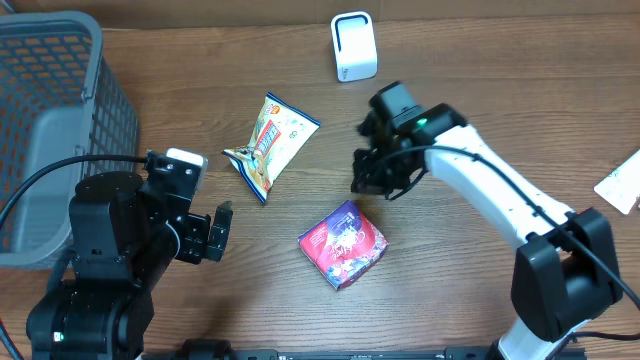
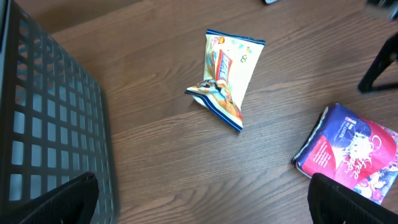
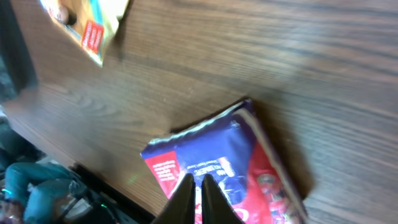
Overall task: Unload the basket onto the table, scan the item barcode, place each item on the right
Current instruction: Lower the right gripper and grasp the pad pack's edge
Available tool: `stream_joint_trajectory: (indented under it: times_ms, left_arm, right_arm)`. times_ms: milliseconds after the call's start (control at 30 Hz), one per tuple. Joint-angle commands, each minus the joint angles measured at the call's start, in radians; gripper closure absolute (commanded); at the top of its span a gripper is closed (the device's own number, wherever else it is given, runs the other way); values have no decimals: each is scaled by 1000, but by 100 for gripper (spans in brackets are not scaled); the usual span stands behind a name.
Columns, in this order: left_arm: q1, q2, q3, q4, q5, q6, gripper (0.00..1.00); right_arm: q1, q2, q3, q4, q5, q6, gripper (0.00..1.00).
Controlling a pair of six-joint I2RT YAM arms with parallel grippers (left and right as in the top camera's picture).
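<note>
Left edge: grey basket [image 1: 50, 130] walls it off.
Centre: snack bag [image 1: 272, 142] and purple packet [image 1: 343, 243]; bare table [image 1: 300, 200] between them.

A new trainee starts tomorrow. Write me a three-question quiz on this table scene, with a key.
1. True or false: the right gripper is shut and holds nothing.
2. Name the white device that stands at the far edge of the table, beyond the snack bag.
3. Fill in: the left gripper is ____.

Key: 1 true; 2 the white scanner; 3 open.
</note>
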Motion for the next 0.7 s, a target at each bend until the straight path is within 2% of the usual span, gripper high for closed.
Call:
stream_joint_trajectory:
  times_ms: [0,33,67,167,300,400,533,667]
  left_arm:
    - [6,-2,0,-2,-7,8,0]
    - [6,-2,0,-2,-7,8,0]
    - [6,-2,0,-2,-7,8,0]
    - [6,-2,0,-3,-7,8,0]
    - [6,-2,0,-4,-7,8,0]
    - [6,-2,0,-10,-6,8,0]
    - [6,-2,0,-21,-6,8,0]
    - [6,-2,0,-21,-6,8,0]
  right_arm:
    - [-53,-15,19,-14,-45,-5,49]
    - [-61,-15,19,-33,-47,-49,32]
    - [-64,-15,19,-58,-53,-88,20]
    - [-66,-15,19,-186,-61,-189,0]
    - [-63,-15,18,-303,-60,-225,0]
    - [-61,-15,-5,-325,-56,-255,0]
    - [-60,-15,-63,-308,-56,-347,0]
    - [-60,-15,-151,-198,-26,-410,0]
